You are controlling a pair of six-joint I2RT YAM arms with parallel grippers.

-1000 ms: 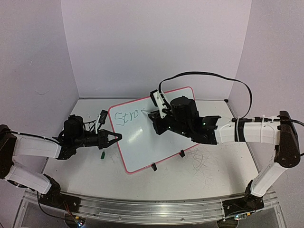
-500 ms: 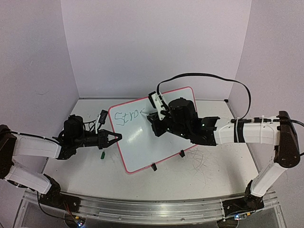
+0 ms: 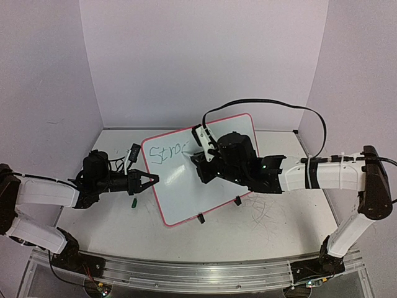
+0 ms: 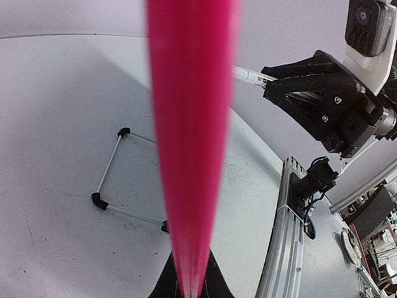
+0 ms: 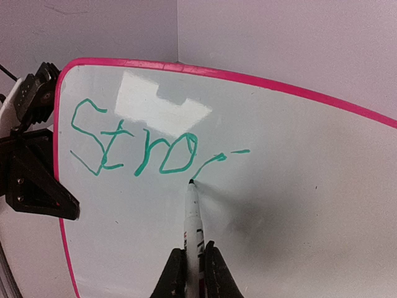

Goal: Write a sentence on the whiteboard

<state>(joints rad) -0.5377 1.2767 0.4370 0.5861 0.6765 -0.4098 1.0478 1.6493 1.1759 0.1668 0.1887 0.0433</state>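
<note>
Here we are counting 1 whiteboard (image 3: 186, 192), 2 black clip feet (image 3: 200, 218) on its near edge, 1 marker (image 5: 193, 217) and 2 grippers. The board is standing tilted on the table (image 3: 111, 230), its long axis running from near left to far right. The sentence (image 3: 167, 153), 4 green letters plus 1 stroke, is sitting along its far-left part. The left gripper (image 3: 152, 179) is pinching the left pink rim. The right gripper (image 5: 193, 261) is clamping the marker, whose tip is touching the board just under that stroke.

The whiteboard (image 3: 186, 195) is glossy and smooth, pink-rimmed, with a bright glare patch. Beside the whiteboard the bench (image 3: 124, 230) is matt white and scuffed. The rail (image 3: 205, 273) in front of the whiteboard looks like brushed metal.
</note>
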